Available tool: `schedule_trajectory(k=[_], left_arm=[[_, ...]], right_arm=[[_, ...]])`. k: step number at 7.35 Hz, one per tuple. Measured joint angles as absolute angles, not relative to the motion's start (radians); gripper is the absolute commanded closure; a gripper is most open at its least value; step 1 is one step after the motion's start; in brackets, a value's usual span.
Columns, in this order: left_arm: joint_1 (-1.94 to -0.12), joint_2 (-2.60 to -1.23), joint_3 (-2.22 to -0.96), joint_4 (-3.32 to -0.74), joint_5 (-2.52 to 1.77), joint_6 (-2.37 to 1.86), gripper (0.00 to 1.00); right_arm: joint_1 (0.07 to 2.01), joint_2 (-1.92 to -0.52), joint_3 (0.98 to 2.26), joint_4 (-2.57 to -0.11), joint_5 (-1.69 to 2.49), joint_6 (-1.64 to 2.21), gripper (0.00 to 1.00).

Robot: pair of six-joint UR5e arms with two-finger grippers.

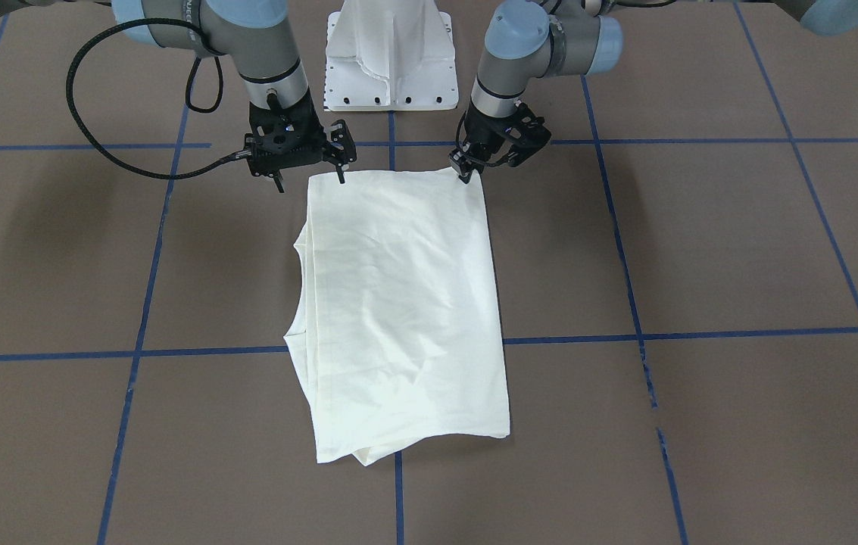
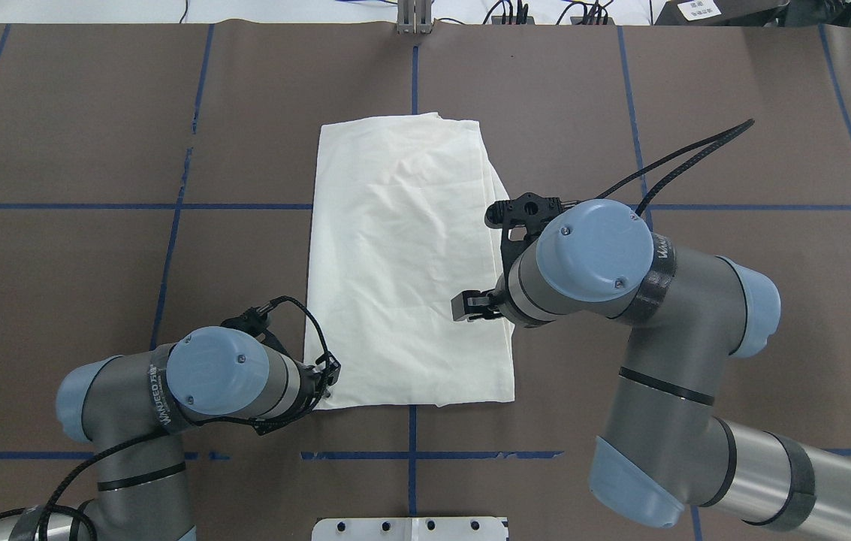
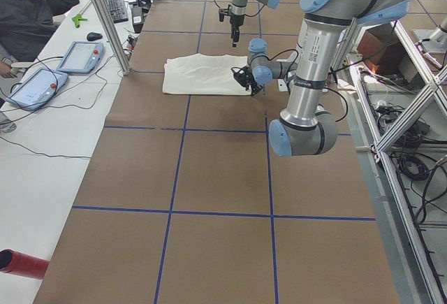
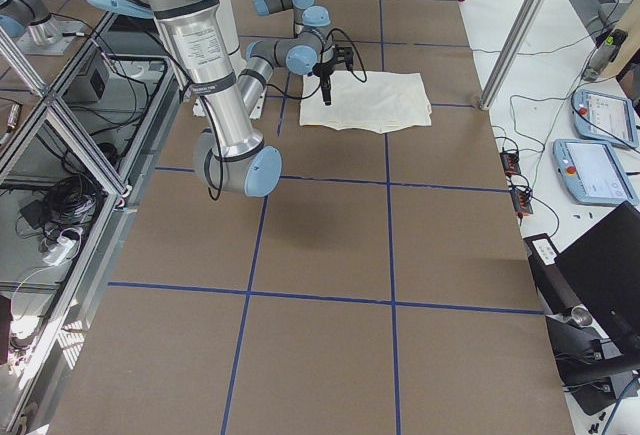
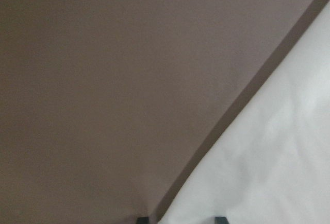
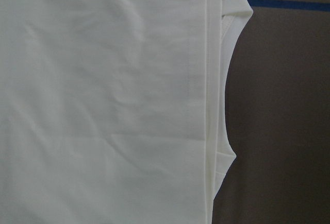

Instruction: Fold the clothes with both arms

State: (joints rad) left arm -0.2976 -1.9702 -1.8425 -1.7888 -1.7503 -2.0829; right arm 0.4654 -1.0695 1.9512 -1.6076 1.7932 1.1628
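The cream shirt (image 1: 398,303) lies folded into a long rectangle in the middle of the table, plain side up, so the print is hidden. Its layered side edge with a curved notch shows in the right wrist view (image 6: 103,105). My left gripper (image 1: 465,172) is down at the shirt's robot-side corner (image 2: 331,376). Its two fingertips (image 5: 220,219) stand apart across the cloth edge (image 5: 273,172), partly open and closing. My right gripper (image 1: 309,180) hangs raised over the shirt's other side, open, with nothing between its fingers.
The white pedestal base (image 1: 391,68) stands just behind the shirt's near edge. Blue tape lines (image 1: 641,333) grid the brown table. A seated person (image 3: 31,10) and tablets (image 3: 80,56) are at a side bench. A red cylinder (image 3: 21,263) lies at the table's far end.
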Motion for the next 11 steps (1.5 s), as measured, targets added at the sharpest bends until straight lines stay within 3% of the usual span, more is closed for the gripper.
schedule_trajectory(k=[5,11], left_arm=[[-0.298,-1.971,-1.894,-1.734,-1.759,-2.058,1.0],[-0.298,-1.975,-1.926,-1.696,-1.762,-2.02,1.0]], right_arm=[[0.462,-1.077,1.95,-1.608,1.793,1.191,0.0],[0.316,-1.071,1.888,-1.603,1.718,1.653,0.0]])
